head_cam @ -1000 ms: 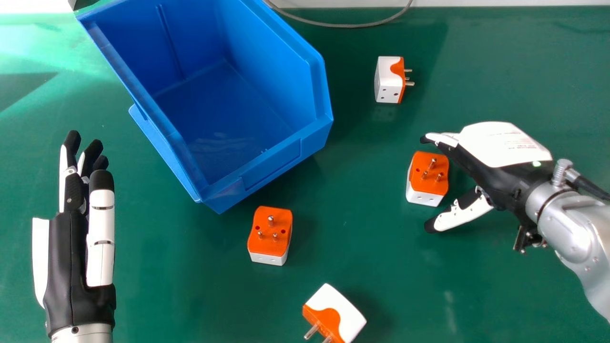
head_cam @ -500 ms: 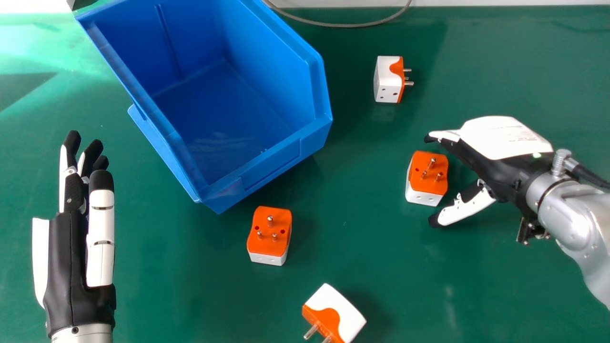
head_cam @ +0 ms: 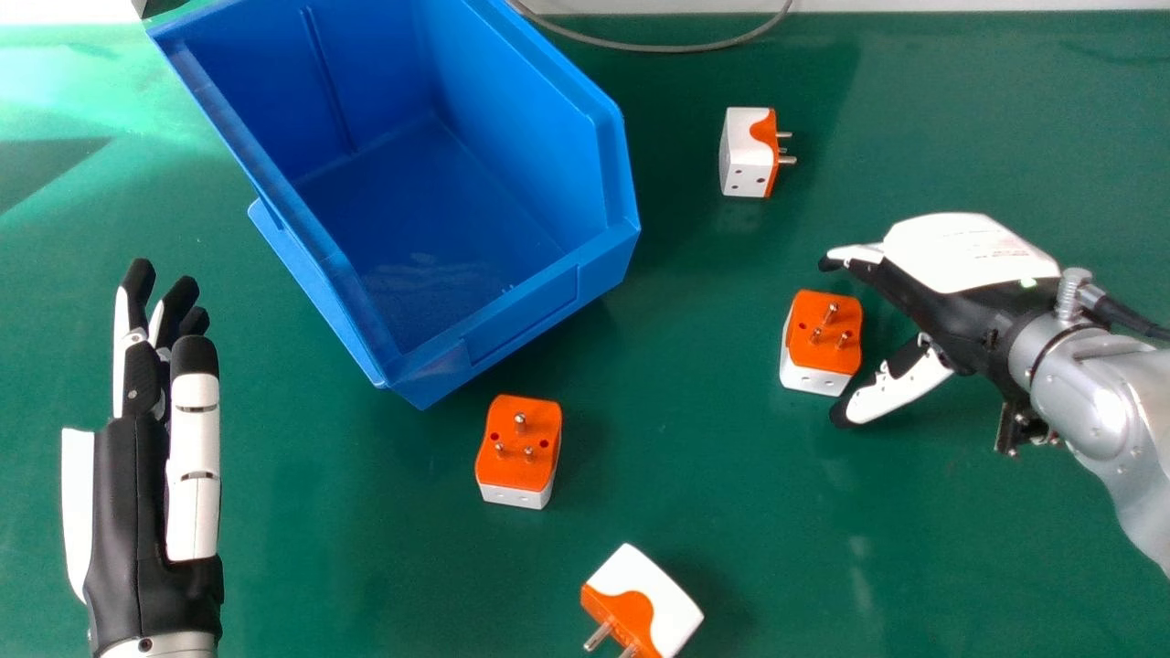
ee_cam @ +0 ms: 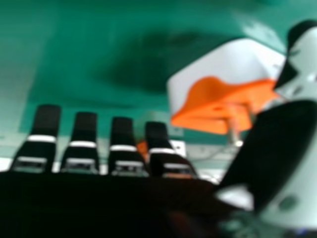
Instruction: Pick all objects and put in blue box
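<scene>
In the head view my right hand [head_cam: 960, 292] is open around the right side of an orange and white plug adapter [head_cam: 823, 343], which stands pins up between fingers and thumb. The right hand view has my fingers [ee_cam: 121, 144] straight, with the adapter [ee_cam: 223, 79] near the thumb. A second adapter [head_cam: 519, 448] stands pins up in the middle, a third [head_cam: 644, 599] lies at the near edge, and a fourth [head_cam: 749, 153] lies farther back, pins pointing right. The blue box [head_cam: 548, 306] holds nothing. At the left, my left hand [head_cam: 137, 512] is open, away from the adapters.
The blue box takes up the back left of the green table [head_cam: 366, 567], one corner near the middle adapter. A grey cable [head_cam: 658, 47] curves along the table's back edge.
My right hand has shifted slightly toward the back of the table, its thumb drawing a little away to the right. My left hand has moved slightly nearer. The adapters and box stay put.
</scene>
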